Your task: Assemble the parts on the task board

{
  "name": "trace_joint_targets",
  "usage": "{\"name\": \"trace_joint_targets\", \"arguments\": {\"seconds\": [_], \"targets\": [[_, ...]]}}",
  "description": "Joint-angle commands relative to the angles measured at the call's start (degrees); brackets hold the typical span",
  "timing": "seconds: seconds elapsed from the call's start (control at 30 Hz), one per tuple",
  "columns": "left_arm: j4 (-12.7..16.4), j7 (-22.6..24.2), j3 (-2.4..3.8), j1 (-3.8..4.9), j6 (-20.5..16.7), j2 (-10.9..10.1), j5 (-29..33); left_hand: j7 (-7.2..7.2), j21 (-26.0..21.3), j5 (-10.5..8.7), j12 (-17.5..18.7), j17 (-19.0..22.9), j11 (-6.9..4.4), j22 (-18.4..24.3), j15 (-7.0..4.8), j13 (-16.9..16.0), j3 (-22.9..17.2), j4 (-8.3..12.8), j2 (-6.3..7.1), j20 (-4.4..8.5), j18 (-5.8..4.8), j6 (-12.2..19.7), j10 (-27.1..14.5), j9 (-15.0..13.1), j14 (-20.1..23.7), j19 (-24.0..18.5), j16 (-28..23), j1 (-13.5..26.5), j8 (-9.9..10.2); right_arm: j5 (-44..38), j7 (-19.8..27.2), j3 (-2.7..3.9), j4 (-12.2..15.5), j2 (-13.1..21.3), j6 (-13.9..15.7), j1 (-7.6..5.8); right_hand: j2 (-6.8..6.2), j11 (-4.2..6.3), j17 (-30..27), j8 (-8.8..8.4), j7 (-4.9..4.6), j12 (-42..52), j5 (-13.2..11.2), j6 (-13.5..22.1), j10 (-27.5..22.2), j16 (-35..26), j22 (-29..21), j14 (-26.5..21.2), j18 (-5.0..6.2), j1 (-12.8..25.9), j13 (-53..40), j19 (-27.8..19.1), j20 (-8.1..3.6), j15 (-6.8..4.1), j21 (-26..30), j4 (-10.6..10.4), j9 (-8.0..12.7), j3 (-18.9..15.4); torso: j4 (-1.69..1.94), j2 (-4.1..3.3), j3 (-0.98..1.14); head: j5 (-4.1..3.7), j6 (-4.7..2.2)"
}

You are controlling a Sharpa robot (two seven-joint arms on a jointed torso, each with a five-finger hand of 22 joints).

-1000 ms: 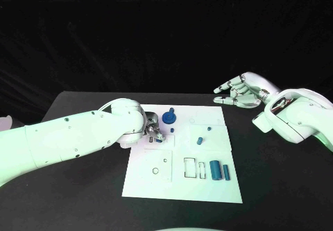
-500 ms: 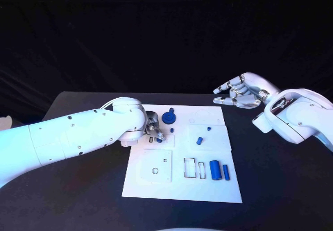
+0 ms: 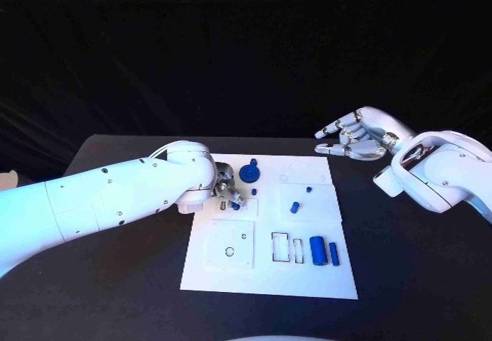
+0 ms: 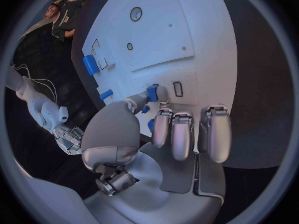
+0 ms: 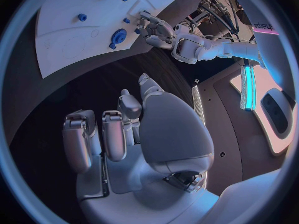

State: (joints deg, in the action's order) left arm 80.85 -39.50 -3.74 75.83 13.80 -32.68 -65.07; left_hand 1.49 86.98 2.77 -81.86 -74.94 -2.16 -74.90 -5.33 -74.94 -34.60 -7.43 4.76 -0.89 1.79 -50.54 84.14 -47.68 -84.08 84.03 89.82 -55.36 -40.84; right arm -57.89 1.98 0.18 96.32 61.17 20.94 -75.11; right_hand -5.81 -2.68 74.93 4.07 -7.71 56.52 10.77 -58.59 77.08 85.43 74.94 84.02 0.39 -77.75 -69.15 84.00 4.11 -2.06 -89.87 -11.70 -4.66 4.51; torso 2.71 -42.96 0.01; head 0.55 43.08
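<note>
Working at the left part of the task board (image 3: 308, 277), the left hand (image 3: 227, 190) pinches a small blue part (image 4: 152, 92) between thumb and one fingertip, while its other fingers (image 4: 182, 134) are curled down beside the pinch. The part is held about a hand's width above the board surface, close to a small rectangular slot (image 4: 177, 88); the fine pinch probably leaves the part's lower end free for seating, though which recess it is meant for cannot be told. Just beyond the hand, near the board's far edge, stands a blue round part (image 3: 249, 173). Toward the right side lies a small blue peg (image 3: 295, 207), with a smaller blue piece (image 3: 308, 190) beyond it. Nearer the robot, two blue cylinders (image 3: 325, 252) lie side by side next to outlined rectangular recesses (image 3: 287, 248); these seem to be parts not yet fitted. The right hand (image 3: 350, 138) hovers off the board's far right corner, above the black table (image 3: 113, 284), holding nothing, its fingers partly bent and apart. Its position well clear of the board likely keeps the working area free for the left arm.
</note>
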Motion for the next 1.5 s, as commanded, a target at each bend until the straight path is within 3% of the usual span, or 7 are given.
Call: {"name": "trace_joint_targets", "arguments": {"seconds": [0.03,0.27,0.63,1.2,1.37,1.5], "targets": [[-0.48,-9.18,-0.94,-1.23,4.59,0.19,1.01,-0.07,-0.20,-0.07,0.24,-15.06,-0.35,-9.25,-0.46,-6.23,0.60,-0.12,0.16,0.46,-0.54,0.19,0.25,0.09,-5.92,3.79,0.18,0.84,0.48,-0.65,0.12,0.01,0.13,0.02,-0.73,0.03,0.17,0.01,8.15,0.04,0.01,-0.31,0.19,0.34,-0.20,-0.27,15.06,4.35,-0.39,-0.23,0.05,6.00,0.47,0.54,-0.13,-0.03,0.06,-0.44,0.04,-0.01,-0.04,-0.03,0.01],[-0.72,-9.27,-0.95,-1.23,5.06,0.20,1.01,-0.18,-0.26,-0.08,0.45,-15.06,-0.41,-9.18,-0.49,-6.03,2.21,-1.01,0.70,0.47,-0.52,-0.37,0.12,0.01,-5.92,3.76,0.18,2.22,0.19,-0.65,0.16,0.01,0.17,0.05,-0.67,0.03,0.07,-0.01,8.08,0.03,0.00,-0.38,0.22,0.37,-0.24,-0.34,15.06,4.33,-0.39,-0.07,0.11,6.00,0.47,0.55,-0.13,-0.13,0.07,-0.68,0.03,0.00,-0.05,0.03,0.01],[-0.89,-9.33,-0.95,-1.24,4.91,-0.05,0.72,-0.51,-0.26,-0.07,0.62,-15.06,-0.68,-9.25,-0.71,-5.85,4.56,-2.75,1.29,0.64,-0.53,-1.06,0.04,-0.47,-5.92,3.81,0.18,4.14,-0.74,-0.64,0.21,0.01,0.18,0.17,-0.49,0.03,0.12,-0.03,7.99,0.04,0.01,-0.37,-1.67,0.45,-0.21,-0.47,15.06,4.32,-0.39,0.65,0.21,6.00,0.49,0.57,-0.13,-0.79,0.09,-1.98,0.01,0.01,-0.04,0.06,0.02],[-0.53,-9.30,-0.90,-1.24,4.64,-0.74,-0.21,-1.08,-0.26,-0.07,0.78,-15.06,-1.19,-9.37,-1.16,-5.64,9.44,-7.26,2.36,1.08,-0.55,-1.10,0.04,-1.38,-5.92,3.90,0.18,6.96,-2.37,-0.59,0.23,0.01,0.04,0.25,-0.33,0.03,0.15,-0.05,7.97,0.06,0.01,-0.42,-2.30,0.48,-0.24,-0.52,15.06,4.32,-0.39,1.06,0.29,6.00,0.50,0.58,-0.13,-1.19,0.10,-2.88,0.02,-0.02,-0.07,-0.03,0.07],[0.38,-9.15,-0.61,-1.25,3.18,-1.47,-0.26,-1.16,-0.31,-0.06,0.81,-15.06,-1.27,-9.31,-1.25,-5.60,10.82,-8.19,2.49,1.17,-0.53,-0.97,0.04,-1.51,-5.92,3.89,0.18,7.07,-2.64,-0.55,0.26,0.01,-0.18,0.20,-0.34,0.03,0.17,-0.05,7.94,0.06,0.01,-0.46,-2.43,0.48,-0.26,-0.54,15.06,4.32,-0.39,1.08,0.33,6.00,0.50,0.58,-0.13,-1.23,0.10,-3.01,0.00,0.02,-0.09,0.02,-0.04],[1.69,-8.63,0.05,-1.25,-0.36,-2.51,1.56,-1.05,-0.56,-0.06,1.05,-15.06,-1.20,-8.92,-1.25,-5.36,12.81,-9.16,2.88,1.21,-0.45,-0.29,-0.14,-1.46,-5.92,3.75,0.18,7.35,-2.51,-0.48,0.29,0.01,-0.49,0.10,-0.37,0.03,0.17,-0.05,7.94,0.06,0.01,-0.46,-2.43,0.48,-0.26,-0.54,15.06,4.32,-0.39,1.08,0.33,6.00,0.50,0.58,-0.13,-1.23,0.10,-3.01,-0.01,0.07,-0.05,0.07,-0.28]]}}
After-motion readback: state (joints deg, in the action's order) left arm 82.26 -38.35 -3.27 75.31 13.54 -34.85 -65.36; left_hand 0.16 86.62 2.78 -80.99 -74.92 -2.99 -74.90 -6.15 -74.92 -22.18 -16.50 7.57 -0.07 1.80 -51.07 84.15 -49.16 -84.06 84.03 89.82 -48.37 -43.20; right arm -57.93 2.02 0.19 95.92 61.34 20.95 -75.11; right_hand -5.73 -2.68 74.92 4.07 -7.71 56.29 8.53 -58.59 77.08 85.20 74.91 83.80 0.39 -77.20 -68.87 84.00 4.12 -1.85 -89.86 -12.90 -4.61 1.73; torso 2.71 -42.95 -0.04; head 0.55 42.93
